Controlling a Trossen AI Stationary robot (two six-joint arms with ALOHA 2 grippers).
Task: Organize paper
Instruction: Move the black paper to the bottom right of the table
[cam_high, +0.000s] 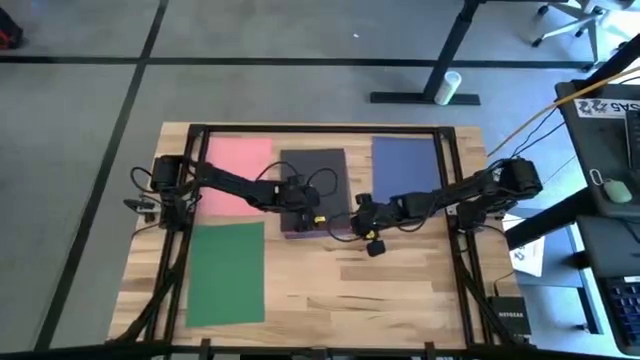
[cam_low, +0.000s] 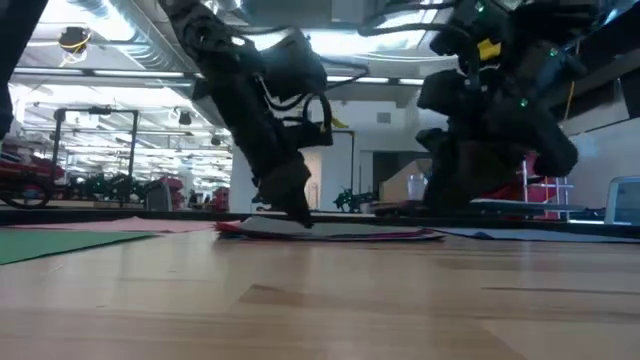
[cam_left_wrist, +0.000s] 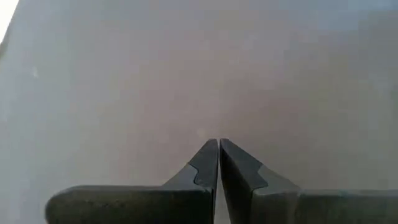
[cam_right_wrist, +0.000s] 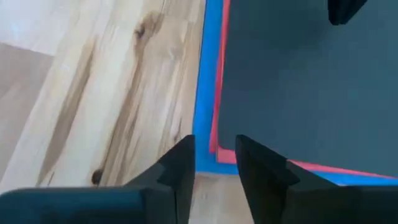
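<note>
A dark grey sheet (cam_high: 315, 170) tops a stack at the table's middle, with a red edge (cam_right_wrist: 219, 93) and a blue edge (cam_right_wrist: 204, 93) showing under it. My left gripper (cam_high: 300, 207) is shut, tips down on that sheet (cam_left_wrist: 186, 74). My right gripper (cam_high: 362, 228) stands slightly open at the stack's near right corner (cam_right_wrist: 214, 163), one finger on either side of it. Lying flat on the table are a pink sheet (cam_high: 240, 170) at the far left, a green sheet (cam_high: 227, 272) at the near left, and a navy blue sheet (cam_high: 405, 165) at the far right. My left gripper presses its shut fingertips (cam_left_wrist: 211, 152) down on the top face of the dark grey sheet, in its near half (cam_left_wrist: 217, 127). The fingers come from above, slanting from the table's left. The sheet lies flat on the stack. My right gripper may touch the stack's corner; I cannot tell.
Bare wood (cam_high: 360, 290) stretches across the near middle and right of the table. A black rail frame (cam_high: 455, 160) runs along the table's edges. A black box (cam_high: 508, 318) sits at the near right corner, and a white printed sheet (cam_high: 527, 255) lies beyond the right edge.
</note>
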